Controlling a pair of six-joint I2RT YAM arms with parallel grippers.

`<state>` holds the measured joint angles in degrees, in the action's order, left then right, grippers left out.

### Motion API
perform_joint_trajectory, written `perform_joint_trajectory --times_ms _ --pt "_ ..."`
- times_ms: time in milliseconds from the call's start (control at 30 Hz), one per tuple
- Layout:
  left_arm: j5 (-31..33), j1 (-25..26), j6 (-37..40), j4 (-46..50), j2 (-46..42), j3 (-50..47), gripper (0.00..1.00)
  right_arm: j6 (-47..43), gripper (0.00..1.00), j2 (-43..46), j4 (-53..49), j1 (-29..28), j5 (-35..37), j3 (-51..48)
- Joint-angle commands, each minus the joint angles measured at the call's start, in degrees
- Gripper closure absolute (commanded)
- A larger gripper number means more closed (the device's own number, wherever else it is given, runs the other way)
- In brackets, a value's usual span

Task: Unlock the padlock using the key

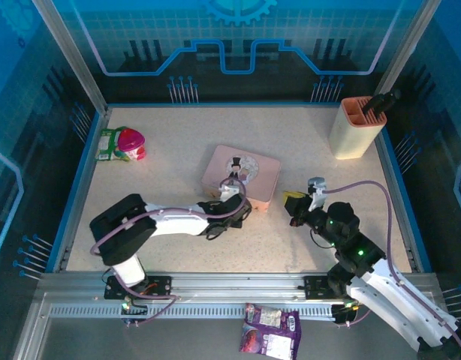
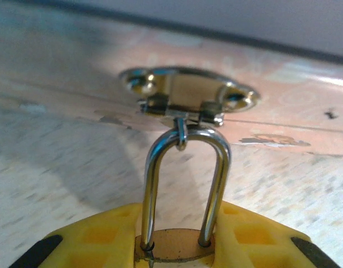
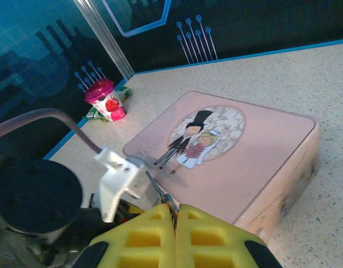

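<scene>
The left gripper (image 2: 177,231) clamped the brass padlock (image 2: 167,249) by its body, with the shackle (image 2: 217,178) pointing straight away and hooked through the pink tin's (image 3: 266,139) hasp (image 2: 188,92). The right gripper (image 3: 174,215), pads pressed together, pinched the key (image 3: 159,191), which was angled up-left. A speckled beige table (image 1: 178,150) sat inside blue-lit walls.

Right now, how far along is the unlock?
Done: left pincer clamps the padlock body; right pincer pinches the key. In hand: the approach, right pincer apart from the tin in the top view. Left: insert, turn; the shackle sits in both holes, hooked on the tin's hasp.
</scene>
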<state>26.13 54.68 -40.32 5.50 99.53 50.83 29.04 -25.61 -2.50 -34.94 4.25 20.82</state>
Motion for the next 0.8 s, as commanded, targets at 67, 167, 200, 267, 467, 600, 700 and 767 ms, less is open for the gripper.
perform_joint_trajectory --times_ms 67,167,200,267,467,600,700,767 --pt "-0.7 0.5 0.2 -3.1 7.2 11.6 0.69 3.8 1.0 2.1 -0.8 -0.5 0.7 -2.8" --pt "-2.2 0.8 0.3 -1.2 9.8 15.1 0.65 5.1 1.0 3.7 -1.8 -0.6 1.4 -3.5" --pt "-2.3 0.9 0.4 -1.0 10.2 15.3 0.64 5.2 1.0 4.2 -2.1 -0.6 1.7 -3.6" --pt "-2.3 0.9 0.4 -1.6 10.1 14.3 0.6 5.7 1.0 5.2 -3.0 -0.5 2.2 -3.8" --pt "-5.7 0.8 3.4 -8.1 8.8 9.6 0.49 6.4 1.0 4.8 -2.2 -0.5 2.2 -4.3" --pt "-7.3 0.5 5.4 -15.0 6.3 4.1 0.45 6.3 1.0 4.5 -2.4 -0.5 1.9 -4.1" --pt "-11.3 -0.6 7.9 -25.7 3.6 -2.9 0.44 6.1 1.0 4.8 -2.8 -0.5 1.8 -4.1" --pt "-18.7 -2.7 11.1 -34.6 3.3 -7.2 0.44 6.1 1.0 4.3 -2.0 -0.5 0.7 -4.5"
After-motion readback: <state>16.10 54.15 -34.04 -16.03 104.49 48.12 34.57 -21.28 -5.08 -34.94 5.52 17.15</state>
